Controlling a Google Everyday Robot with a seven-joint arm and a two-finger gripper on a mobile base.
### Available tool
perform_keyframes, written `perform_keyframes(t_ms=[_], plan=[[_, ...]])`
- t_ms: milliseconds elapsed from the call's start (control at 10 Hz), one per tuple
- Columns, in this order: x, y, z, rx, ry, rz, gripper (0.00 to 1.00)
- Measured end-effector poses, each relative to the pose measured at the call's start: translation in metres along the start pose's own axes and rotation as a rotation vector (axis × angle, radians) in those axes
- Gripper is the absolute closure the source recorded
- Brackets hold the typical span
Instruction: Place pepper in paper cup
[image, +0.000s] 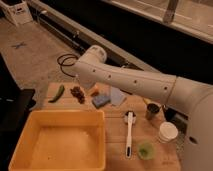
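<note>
Pepper (56, 93) lies at the counter's back-left corner. Paper cup (168, 132) stands near the right edge, well apart. Gripper (81, 80) hangs just right of pepper; jaw state: cannot tell. Best to descend over pepper's middle and grip crosswise.

No legible txt or labels; gripper hidden behind arm (131, 82).

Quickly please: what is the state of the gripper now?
Gripper: cannot be told. It hangs below the arm's end, right of the pepper, which lies free on the board.
</note>
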Motion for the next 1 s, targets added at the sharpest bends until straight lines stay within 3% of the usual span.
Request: perform_keyframes(t_ms=[100, 200, 700, 1000], plan=[[-0.020, -0.011, 0.004, 0.017, -0.047, -0.030, 0.35], [-0.024, -0.013, 0.004, 0.021, -0.055, -0.037, 0.35], [-0.022, -0.012, 0.004, 0.020, -0.049, -0.036, 0.35], [-0.014, -0.029, 0.016, 0.052, -0.052, -0.091, 0.35]])
